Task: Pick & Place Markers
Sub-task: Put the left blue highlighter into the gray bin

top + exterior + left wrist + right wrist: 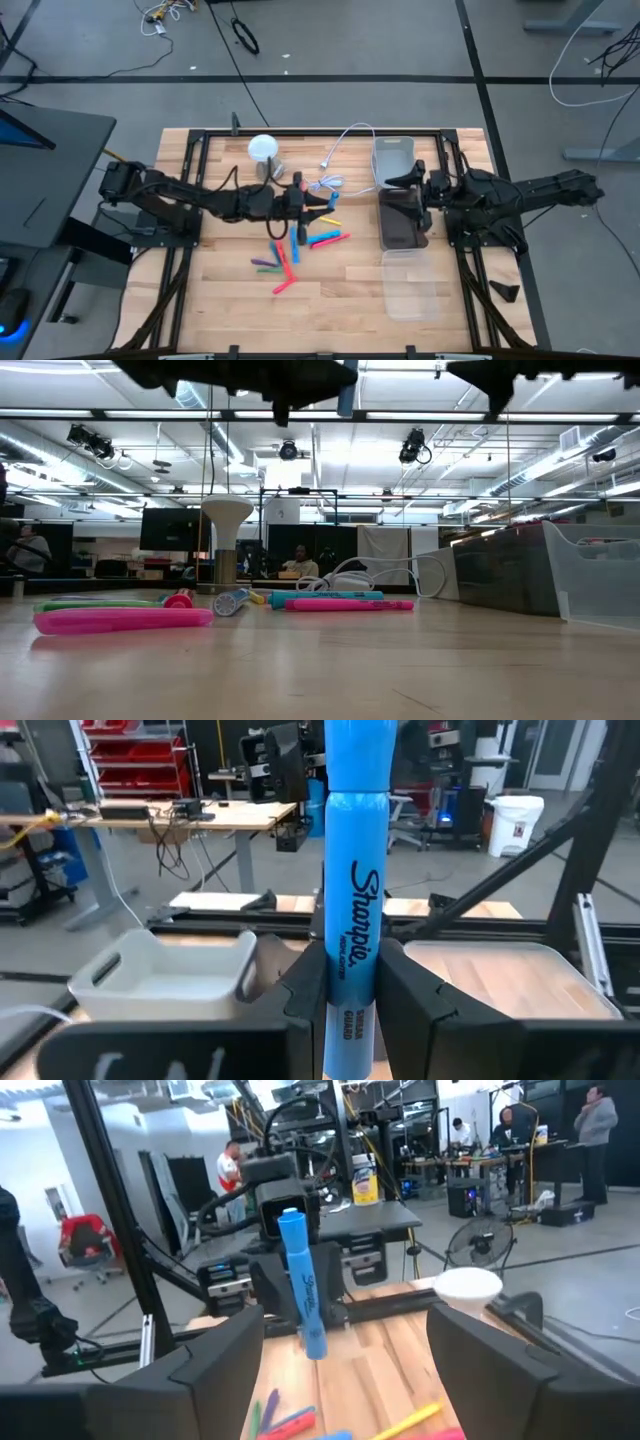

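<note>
Several coloured markers (300, 250) lie loose on the wooden table near its middle; in the low view a pink one (120, 620) lies nearest. My left gripper (322, 203) reaches in level from the table's left, above them, and is shut on a blue marker (350, 880) that stands upright. My right gripper (400, 180) hangs level over the bins at the right, facing the left one. Its fingers (345, 1350) stand wide open with nothing between them. From there the blue marker (300, 1280) shows in the left gripper. My left gripper pinches the blue marker's barrel (346, 970), below its printed name, between its two fingers. The fingers come level from the table's left and lie across the marker. The marker stands nearly upright and is lifted clear of the table, its lower end (314, 1346) below the fingers.
A dark bin (403, 220) sits at the right, with a clear bin (395, 155) beyond it and another (410, 285) nearer the front. A white cable (335, 165) and a white round stand (262, 148) are at the far middle.
</note>
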